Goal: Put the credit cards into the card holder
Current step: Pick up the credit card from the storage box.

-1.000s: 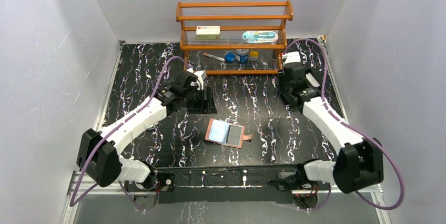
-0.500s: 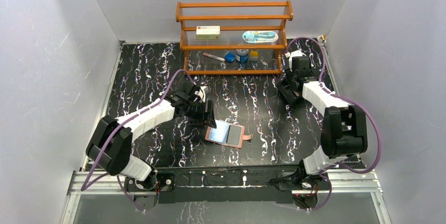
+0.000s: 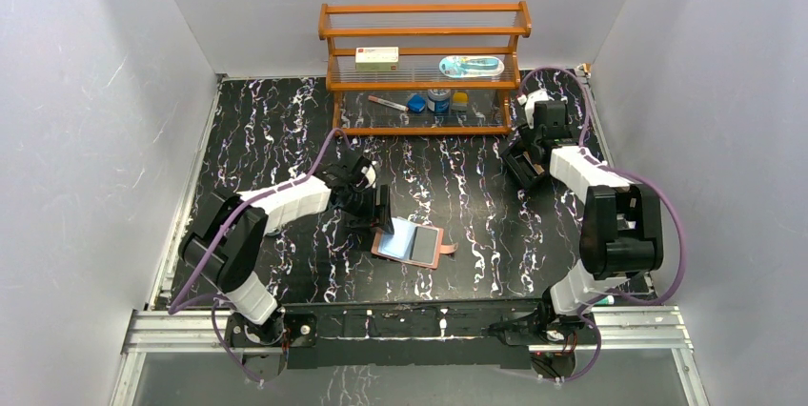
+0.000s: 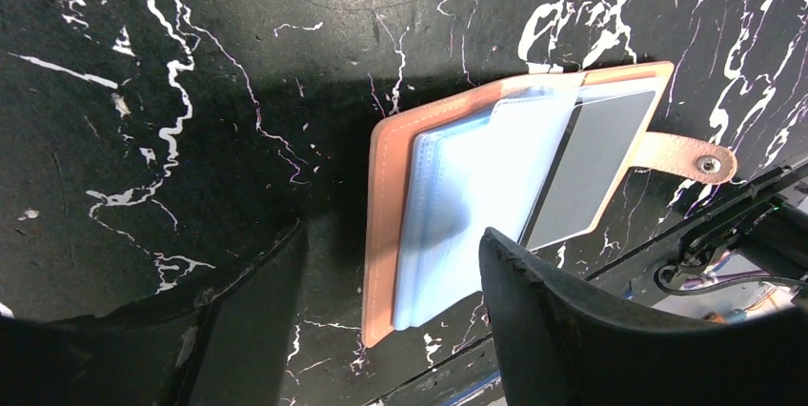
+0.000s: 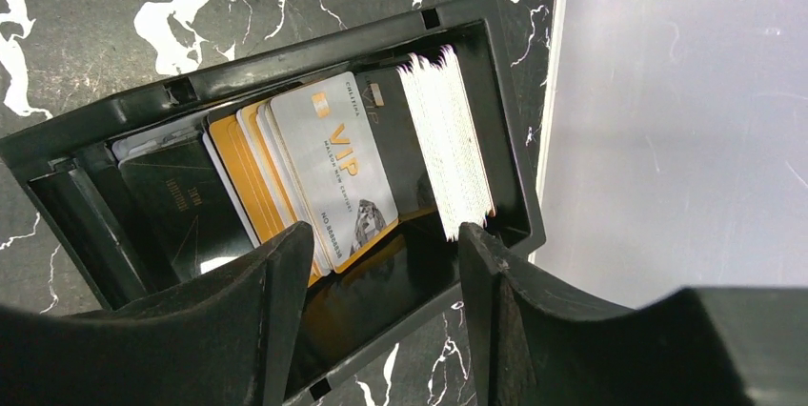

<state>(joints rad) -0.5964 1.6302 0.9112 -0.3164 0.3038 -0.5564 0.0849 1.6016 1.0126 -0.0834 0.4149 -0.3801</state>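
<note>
L gripper (image 3: 382,208) nearer card holder (image 3: 412,241), tab (image 3: 448,250) rightward

card holder (image 3: 414,242): tan, open flat | credit cards (image 5: 333,172): leaning in black tray (image 5: 286,55)

The left arm (image 3: 286,201) is extended forward and inward. The left gripper (image 4: 391,263) is pointed downward, jaws parted. The right arm (image 3: 583,166) is folded sharply at the elbow. The right gripper (image 5: 381,234) is pointed downward, jaws parted.
</note>
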